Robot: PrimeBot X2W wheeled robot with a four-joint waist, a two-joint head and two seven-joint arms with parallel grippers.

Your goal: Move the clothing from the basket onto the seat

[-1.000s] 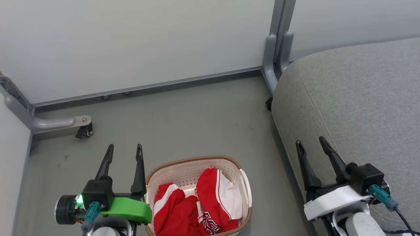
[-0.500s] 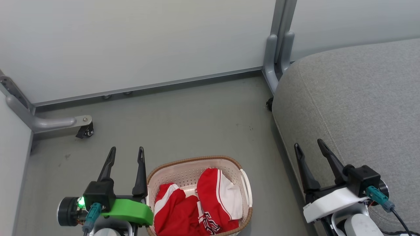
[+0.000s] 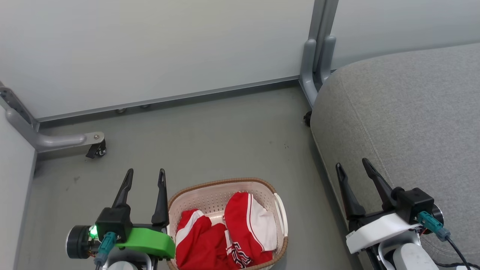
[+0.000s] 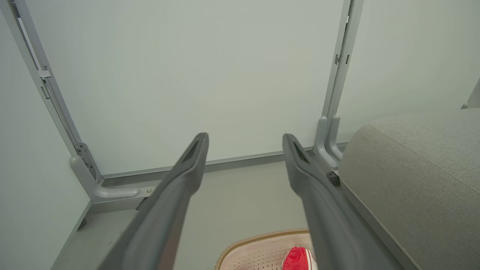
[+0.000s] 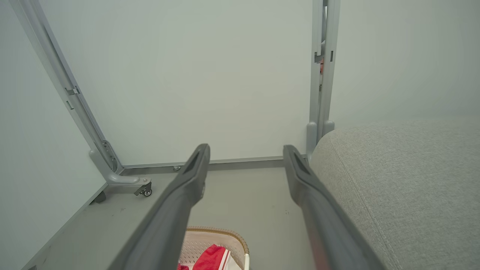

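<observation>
The cream basket (image 3: 221,187) with a brown rim stands on the grey floor at the bottom centre of the head view. Red clothing (image 3: 225,236) with white stripes lies bunched inside it. My left gripper (image 3: 145,175) hangs open just left of the basket, nothing between its fingers. My right gripper (image 3: 352,166) is open at the left edge of the large grey seat (image 3: 412,112), also holding nothing. The left wrist view catches the basket rim (image 4: 258,237) and a bit of red clothing (image 4: 296,258). The right wrist view has the basket (image 5: 219,234) below the fingers and the seat (image 5: 405,180) to the right.
Pale partition panels stand behind the floor, on grey metal feet with castors: one foot (image 3: 67,140) at the left, one post (image 3: 315,71) beside the seat's back corner. Open grey floor (image 3: 210,135) lies between the basket and the panels.
My left gripper has drawn back slightly toward the bottom of the view; the right has shifted a touch left and down. Basket, clothing and seat are unmoved.
</observation>
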